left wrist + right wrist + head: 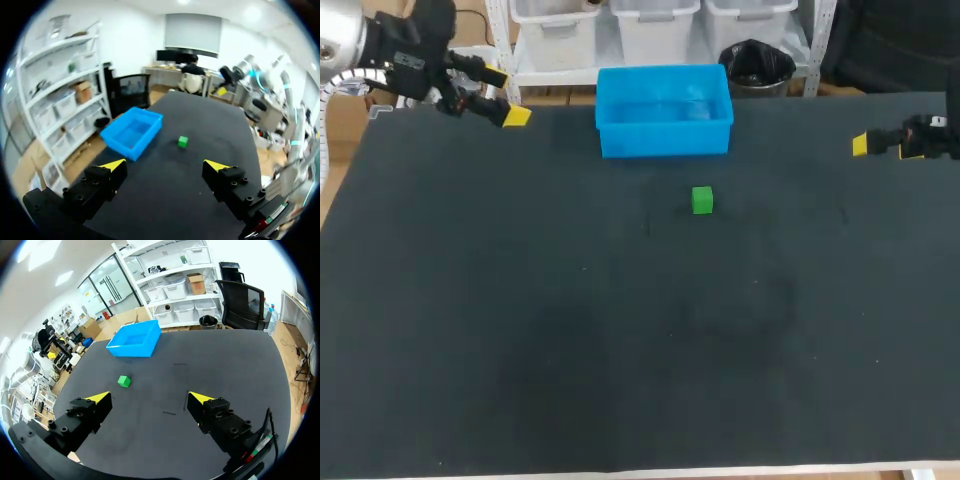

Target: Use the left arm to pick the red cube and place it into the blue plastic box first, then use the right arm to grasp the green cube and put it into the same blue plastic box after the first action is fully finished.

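On the bench (620,380), the green cube (702,200) sits alone, near the blue plastic box (665,140) but apart from it. My right claw (149,398) hangs at the right edge, fingers apart and empty. My left claw (165,164) is at the far left corner, also apart and empty. I see no red cube anywhere. It may lie in the box, so I judge the green step is due: right claw over the cube, straddle it, close.

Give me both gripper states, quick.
Left gripper: open, holding nothing.
Right gripper: open, holding nothing.
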You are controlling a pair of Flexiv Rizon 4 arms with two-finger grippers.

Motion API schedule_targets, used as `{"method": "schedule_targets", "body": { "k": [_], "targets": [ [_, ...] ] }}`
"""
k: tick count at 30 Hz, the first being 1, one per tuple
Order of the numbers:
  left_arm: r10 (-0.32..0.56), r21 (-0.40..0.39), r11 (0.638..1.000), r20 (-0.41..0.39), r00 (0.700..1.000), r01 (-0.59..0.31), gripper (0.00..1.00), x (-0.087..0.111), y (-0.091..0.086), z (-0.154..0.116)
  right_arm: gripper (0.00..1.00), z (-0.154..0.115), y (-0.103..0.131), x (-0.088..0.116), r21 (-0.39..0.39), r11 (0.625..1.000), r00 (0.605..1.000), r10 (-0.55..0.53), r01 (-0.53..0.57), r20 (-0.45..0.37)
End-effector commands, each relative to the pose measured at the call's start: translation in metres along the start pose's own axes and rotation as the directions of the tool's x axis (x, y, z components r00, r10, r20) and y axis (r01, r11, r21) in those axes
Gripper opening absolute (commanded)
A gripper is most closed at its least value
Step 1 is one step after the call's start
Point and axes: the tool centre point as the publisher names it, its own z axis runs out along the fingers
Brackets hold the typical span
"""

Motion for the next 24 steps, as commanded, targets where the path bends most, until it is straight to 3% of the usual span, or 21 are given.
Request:
{"method": "schedule_targets", "body": {
  "k": [1, 13, 24],
  "targets": [
    [0.081, 0.051, 0.995, 0.005, 0.997, -0.081, 1.0, -0.003, -0.001, 0.002, 1.0, 0.0, 0.0, 0.0, 0.001, 1.0, 1.0, 0.001, -0.001, 0.0],
    [0.171, 0.067, 0.983, -0.006, 0.985, -0.171, 1.0, 0.001, -0.012, -0.004, 1.0, 0.0, 0.0, 0.0, 0.001, 1.0, 1.0, 0.001, -0.001, 0.0],
    [0.174, 0.066, 0.983, -0.007, 0.985, -0.173, 1.0, 0.002, -0.012, -0.005, 1.0, 0.0, 0.0, 0.0, 0.001, 1.0, 1.0, 0.001, -0.001, 0.0]
  ]
}}
